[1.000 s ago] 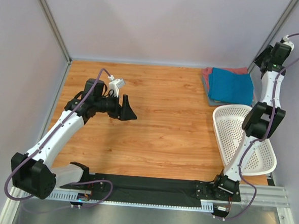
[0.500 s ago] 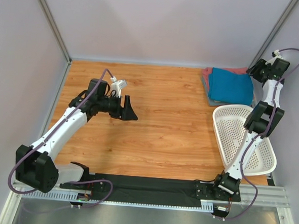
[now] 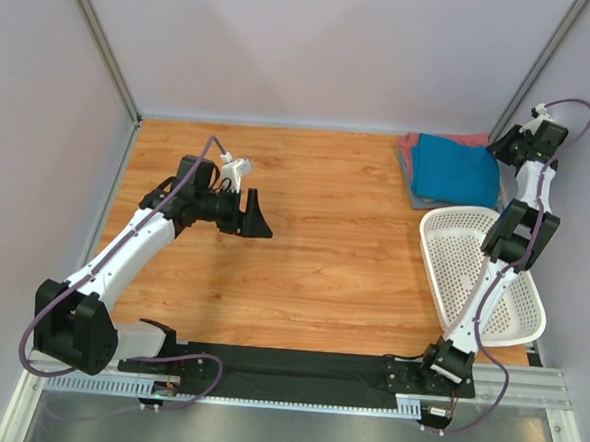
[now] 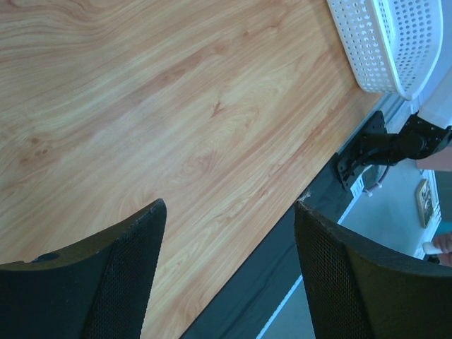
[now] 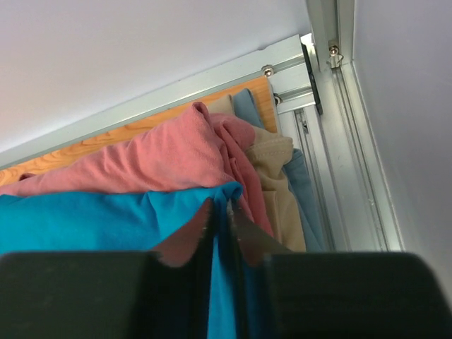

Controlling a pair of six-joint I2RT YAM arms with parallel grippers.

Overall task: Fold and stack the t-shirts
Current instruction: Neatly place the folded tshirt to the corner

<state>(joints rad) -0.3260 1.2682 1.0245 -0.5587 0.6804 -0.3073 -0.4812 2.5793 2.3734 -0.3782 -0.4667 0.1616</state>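
Folded t-shirts lie stacked at the table's far right corner: a teal-blue one (image 3: 456, 169) on top, a salmon-red one (image 3: 412, 148) under it, a grey-blue one (image 3: 422, 199) at the bottom. My right gripper (image 3: 502, 146) is at the stack's far right corner. In the right wrist view it (image 5: 219, 208) is shut on a pinched fold of the teal-blue shirt (image 5: 85, 219), with the salmon-red shirt (image 5: 141, 159) just behind. My left gripper (image 3: 258, 219) hovers over bare table left of the middle; in its wrist view it (image 4: 229, 208) is open and holds nothing.
A white perforated basket (image 3: 429, 234) stands tilted near the stack on the right, also seen in the left wrist view (image 4: 381, 42). A beige cloth (image 5: 275, 176) and grey-blue cloth (image 5: 300, 187) show beside the stack by the metal corner post (image 5: 332, 106). A black mat (image 3: 286, 366) lines the near edge.
My right gripper has dropped to the stack's far corner and closed on the teal-blue shirt. The left arm has hardly moved.
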